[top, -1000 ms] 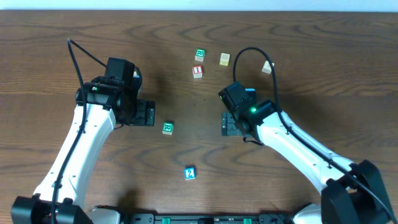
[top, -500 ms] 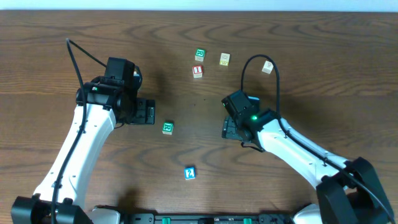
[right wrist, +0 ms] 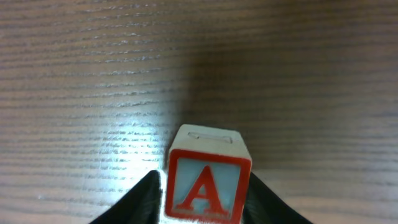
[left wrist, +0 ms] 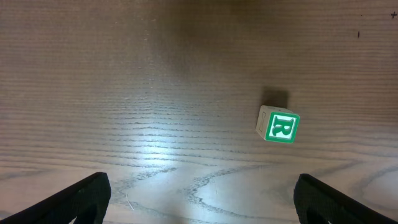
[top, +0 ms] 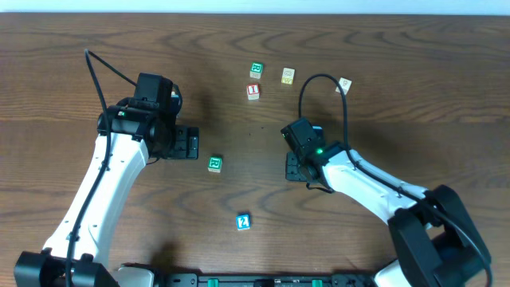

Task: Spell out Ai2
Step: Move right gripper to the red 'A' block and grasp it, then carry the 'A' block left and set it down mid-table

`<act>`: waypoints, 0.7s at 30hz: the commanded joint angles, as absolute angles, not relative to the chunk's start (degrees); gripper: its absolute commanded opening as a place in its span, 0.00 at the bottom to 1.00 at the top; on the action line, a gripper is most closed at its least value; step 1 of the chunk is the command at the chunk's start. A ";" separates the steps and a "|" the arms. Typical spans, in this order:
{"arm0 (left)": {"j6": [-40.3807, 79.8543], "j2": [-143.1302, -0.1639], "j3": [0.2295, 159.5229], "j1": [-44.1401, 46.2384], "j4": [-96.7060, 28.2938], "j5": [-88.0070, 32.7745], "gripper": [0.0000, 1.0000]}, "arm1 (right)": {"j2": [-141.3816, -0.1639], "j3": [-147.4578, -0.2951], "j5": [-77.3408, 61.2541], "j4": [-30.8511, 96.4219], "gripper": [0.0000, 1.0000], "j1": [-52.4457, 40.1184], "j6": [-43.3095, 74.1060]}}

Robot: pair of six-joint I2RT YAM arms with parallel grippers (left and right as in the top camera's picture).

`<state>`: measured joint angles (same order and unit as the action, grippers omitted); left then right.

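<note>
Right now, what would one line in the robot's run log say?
left gripper: open, empty | right gripper: closing on A block | R block: loose | 2 block: loose

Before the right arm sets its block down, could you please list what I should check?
1. The A block is held between the right gripper jaws: not yet, still closing.
2. Its A face is readable and upright in the wrist view: ok.
3. It rests on the table or is lifted: cannot tell.
4. The blue 2 block stands free: ok.
5. The red block shows an i: cannot tell, too small.
6. The left gripper is open and empty: ok.
</note>
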<state>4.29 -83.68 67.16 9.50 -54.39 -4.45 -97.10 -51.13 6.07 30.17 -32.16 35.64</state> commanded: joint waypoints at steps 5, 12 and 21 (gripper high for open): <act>4.56 -83.35 67.20 9.47 -54.54 -3.90 0.95 | -97.62 -50.78 7.05 27.77 0.29 -31.03 32.47; 4.56 -83.35 67.20 9.47 -54.28 -3.90 0.96 | -97.62 -53.36 2.98 25.08 0.27 -31.11 32.03; 4.54 -83.35 67.22 9.47 -53.84 -3.90 0.95 | -100.22 -66.32 7.49 28.80 0.26 -34.63 31.62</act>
